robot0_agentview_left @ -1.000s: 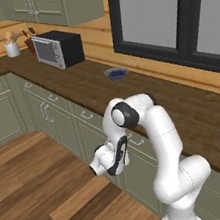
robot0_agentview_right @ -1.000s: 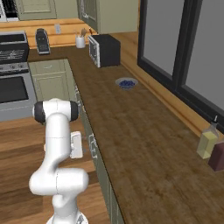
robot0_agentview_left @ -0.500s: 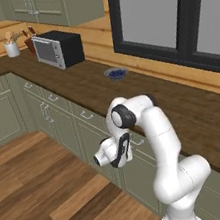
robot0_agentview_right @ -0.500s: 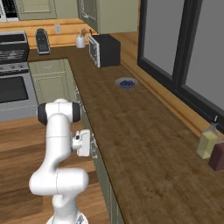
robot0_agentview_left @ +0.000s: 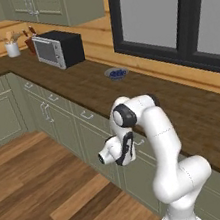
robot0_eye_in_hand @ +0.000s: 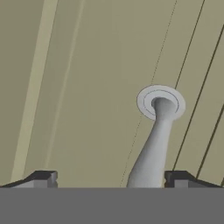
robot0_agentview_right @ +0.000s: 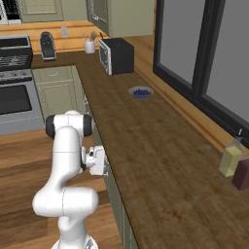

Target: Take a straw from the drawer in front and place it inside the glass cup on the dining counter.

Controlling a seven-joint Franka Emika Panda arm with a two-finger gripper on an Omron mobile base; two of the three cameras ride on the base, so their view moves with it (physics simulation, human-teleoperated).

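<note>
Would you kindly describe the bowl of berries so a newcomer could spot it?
Follow the long dark wood worktop beneath the dark-framed window. Past the black microwave sits a shallow glass bowl of blue berries, the lone low dish there.

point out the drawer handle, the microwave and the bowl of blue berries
drawer handle (robot0_eye_in_hand: pixel 154 144), hand view, on its silver shaft
microwave (robot0_agentview_left: pixel 60 49), left base view, on its front
bowl of blue berries (robot0_agentview_right: pixel 141 92), right base view, on the berries

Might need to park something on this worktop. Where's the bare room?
The worktop lies bare between the berry bowl and the bottles. It is crowded at the far end: microwave, utensil holder.
</note>
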